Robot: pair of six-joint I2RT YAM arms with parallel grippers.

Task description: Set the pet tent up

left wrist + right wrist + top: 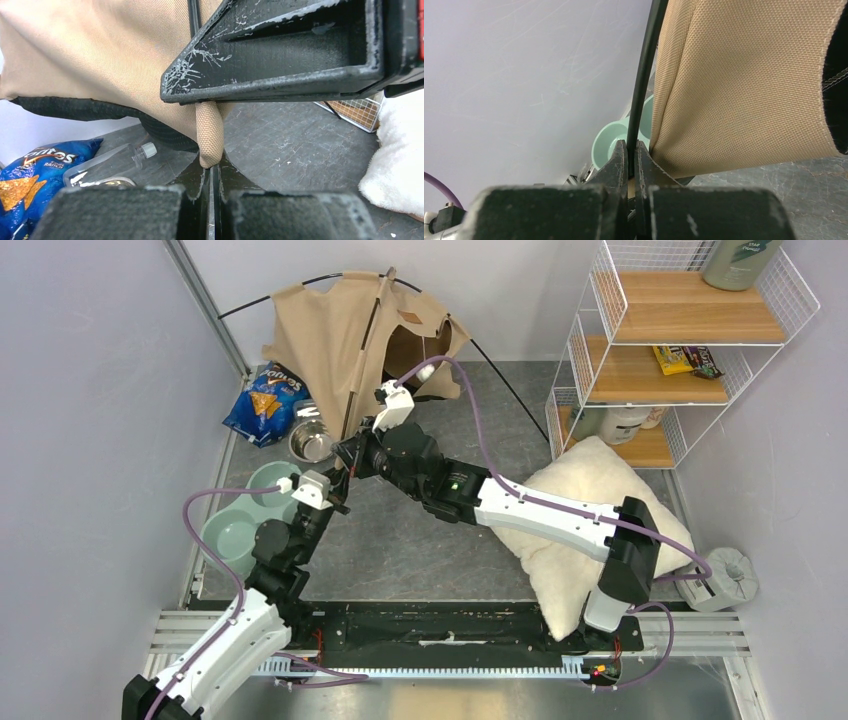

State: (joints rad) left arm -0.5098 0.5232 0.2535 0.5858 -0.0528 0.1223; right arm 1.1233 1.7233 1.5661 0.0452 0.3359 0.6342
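The pet tent [345, 335] of tan canvas slumps half-raised at the back, with thin black poles arching over it. In the right wrist view my right gripper [630, 150] is shut on one black pole [642, 85], beside the tent's canvas [744, 85]. In the left wrist view my left gripper [212, 167] is shut on the end of the tan canvas sleeve [210, 135] that the black pole runs into. From above, the right gripper [350, 453] and the left gripper [342, 476] nearly meet in front of the tent's left side.
A blue Doritos bag [265, 405], a steel bowl [310, 443] and a green double bowl [235, 530] lie at the left. A clear bottle [110, 162] lies by the bag. A fluffy white pillow [590, 520] and a wire shelf [680, 340] are on the right.
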